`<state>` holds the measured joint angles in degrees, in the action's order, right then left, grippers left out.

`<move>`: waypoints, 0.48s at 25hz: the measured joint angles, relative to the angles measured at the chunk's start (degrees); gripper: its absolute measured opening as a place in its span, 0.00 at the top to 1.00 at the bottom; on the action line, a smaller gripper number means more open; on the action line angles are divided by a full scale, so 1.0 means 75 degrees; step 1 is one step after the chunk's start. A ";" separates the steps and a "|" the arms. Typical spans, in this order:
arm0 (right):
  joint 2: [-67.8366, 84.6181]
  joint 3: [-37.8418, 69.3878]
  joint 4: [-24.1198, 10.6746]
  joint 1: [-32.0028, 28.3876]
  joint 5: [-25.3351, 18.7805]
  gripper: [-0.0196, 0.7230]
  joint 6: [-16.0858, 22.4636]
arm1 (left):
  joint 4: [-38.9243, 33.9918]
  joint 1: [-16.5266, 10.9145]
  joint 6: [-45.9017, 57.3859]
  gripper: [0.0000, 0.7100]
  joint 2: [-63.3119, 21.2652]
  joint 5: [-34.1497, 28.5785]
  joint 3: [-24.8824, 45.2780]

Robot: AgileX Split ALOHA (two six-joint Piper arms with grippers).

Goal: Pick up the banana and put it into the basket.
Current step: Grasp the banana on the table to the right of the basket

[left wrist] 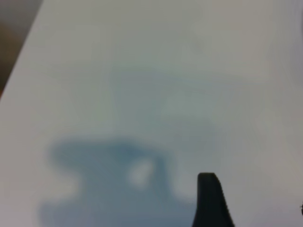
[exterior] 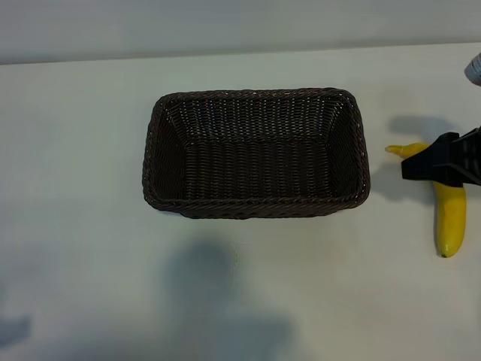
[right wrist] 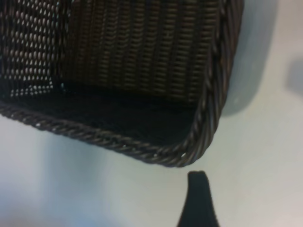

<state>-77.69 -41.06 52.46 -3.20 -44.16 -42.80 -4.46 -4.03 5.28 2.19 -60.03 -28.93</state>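
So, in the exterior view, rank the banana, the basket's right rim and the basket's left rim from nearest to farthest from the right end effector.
1. The banana, at the table's right edge, directly under the right end effector.
2. The basket's right rim, a short gap to the left of it.
3. The basket's left rim, across the whole basket.

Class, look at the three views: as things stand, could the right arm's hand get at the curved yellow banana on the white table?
Probably yes. The right hand is open and already over the curved yellow banana; nothing lies between them, and the dark brown woven wicker basket stands apart.
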 joint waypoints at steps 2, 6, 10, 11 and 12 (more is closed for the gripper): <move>-0.0035 -0.0150 -0.0024 0.0000 0.0039 0.25 0.0017 | 0.0000 0.0000 0.0000 0.31 -0.0319 -0.0009 0.0000; -0.0325 -0.0768 -0.0153 0.0000 0.0102 0.25 0.0078 | 0.0000 0.0000 0.0000 0.31 -0.0346 -0.0029 0.0000; -0.0914 -0.1714 -0.0545 0.0000 -0.0026 0.25 0.0440 | 0.0000 0.0000 0.0000 0.31 -0.0346 -0.0030 0.0023; -0.1086 -0.1924 -0.0708 0.0000 -0.0141 0.25 0.0584 | 0.0000 0.0000 0.0000 0.31 -0.0346 -0.0030 0.0023; -0.1248 -0.2165 -0.0862 0.0019 -0.0284 0.25 0.0769 | 0.0000 0.0000 0.0000 0.31 -0.0346 -0.0030 0.0023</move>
<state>-87.05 -57.30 45.99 -3.06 -46.30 -37.03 -4.46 -4.03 5.28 -0.41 -60.26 -28.75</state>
